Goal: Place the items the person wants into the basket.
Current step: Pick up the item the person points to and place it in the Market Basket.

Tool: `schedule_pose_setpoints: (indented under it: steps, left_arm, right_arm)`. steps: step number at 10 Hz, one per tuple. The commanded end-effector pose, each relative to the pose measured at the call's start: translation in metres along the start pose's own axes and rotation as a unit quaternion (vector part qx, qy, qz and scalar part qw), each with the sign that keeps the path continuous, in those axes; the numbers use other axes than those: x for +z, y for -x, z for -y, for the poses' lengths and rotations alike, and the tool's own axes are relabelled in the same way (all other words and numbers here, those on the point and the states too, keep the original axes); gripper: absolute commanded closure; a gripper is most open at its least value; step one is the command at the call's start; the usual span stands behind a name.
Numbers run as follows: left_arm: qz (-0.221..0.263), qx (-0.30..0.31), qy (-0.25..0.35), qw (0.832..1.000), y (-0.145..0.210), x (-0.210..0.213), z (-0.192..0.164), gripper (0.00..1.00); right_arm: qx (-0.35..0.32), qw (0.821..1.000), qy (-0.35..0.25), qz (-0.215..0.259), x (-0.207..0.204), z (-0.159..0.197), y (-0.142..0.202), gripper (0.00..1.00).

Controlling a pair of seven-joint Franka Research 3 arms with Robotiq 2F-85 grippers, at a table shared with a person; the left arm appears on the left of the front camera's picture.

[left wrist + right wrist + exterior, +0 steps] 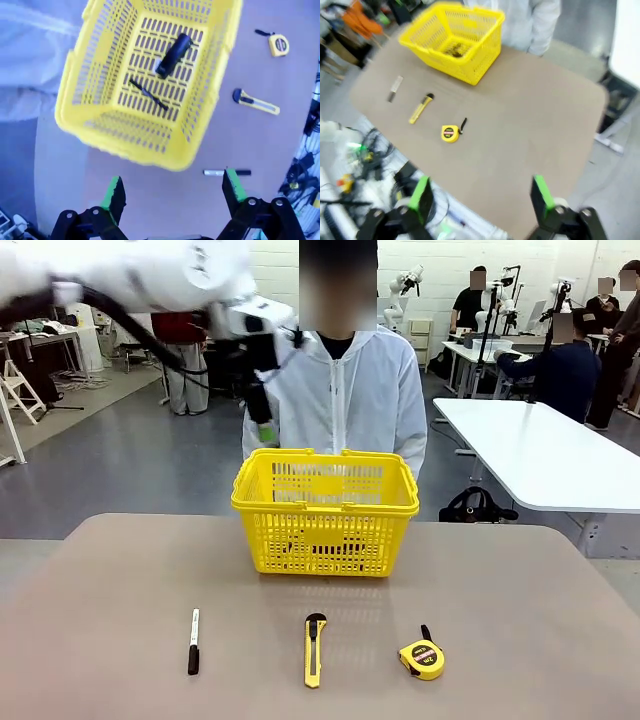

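Left gripper (pixel 173 179) spread wide, empty, above bright yellow lattice plastic basket (pixel 325 540); right gripper (pixel 481 182) wide too, empty. Slim black pen (pixel 148 95) inside on basket floor. Long yellow box cutter (pixel 315 650) on brown table (pixel 520 600).

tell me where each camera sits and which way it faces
front: robot's side of the table, facing the person opposite; left gripper shows
left wrist: over the basket, looking down; own open fingers show
right wrist: high beside the table, looking down; right gripper open
all share the basket, box cutter, tape measure
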State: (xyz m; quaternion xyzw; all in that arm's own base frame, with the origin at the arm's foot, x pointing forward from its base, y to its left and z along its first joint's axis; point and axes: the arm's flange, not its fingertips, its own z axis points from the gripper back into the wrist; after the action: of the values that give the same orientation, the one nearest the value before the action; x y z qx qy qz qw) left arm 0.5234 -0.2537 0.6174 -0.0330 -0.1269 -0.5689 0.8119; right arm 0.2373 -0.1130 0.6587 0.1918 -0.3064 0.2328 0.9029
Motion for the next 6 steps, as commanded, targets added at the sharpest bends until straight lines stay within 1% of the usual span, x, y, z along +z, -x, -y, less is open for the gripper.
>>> schedule_pose_setpoints:
  steps: [1, 2, 3, 4, 6]
  left_arm:
    - [0.041, -0.009, -0.009, 0.999, 0.095, -0.009, 0.045, 0.00]
    - [0.055, 0.002, -0.017, 0.998, 0.125, -0.008, 0.063, 0.00]
    - [0.072, 0.008, -0.023, 0.997, 0.148, -0.006, 0.071, 0.00]
    - [0.084, 0.016, -0.028, 0.996, 0.167, -0.003, 0.071, 0.00]
    - [0.093, 0.034, -0.013, 0.995, 0.186, -0.009, 0.074, 0.00]
  right_arm:
    - [0.002, 1.000, -0.001, 0.000, -0.003, 0.000, 0.003, 0.00]
    - [0.002, 1.000, -0.001, 0.000, -0.003, 0.000, 0.003, 0.00]
    - [0.002, 1.000, -0.001, 0.000, -0.003, 0.000, 0.003, 0.00]
    - [0.002, 1.000, -0.001, 0.000, -0.003, 0.000, 0.003, 0.00]
    - [0.002, 1.000, -0.001, 0.000, -0.003, 0.000, 0.003, 0.00]
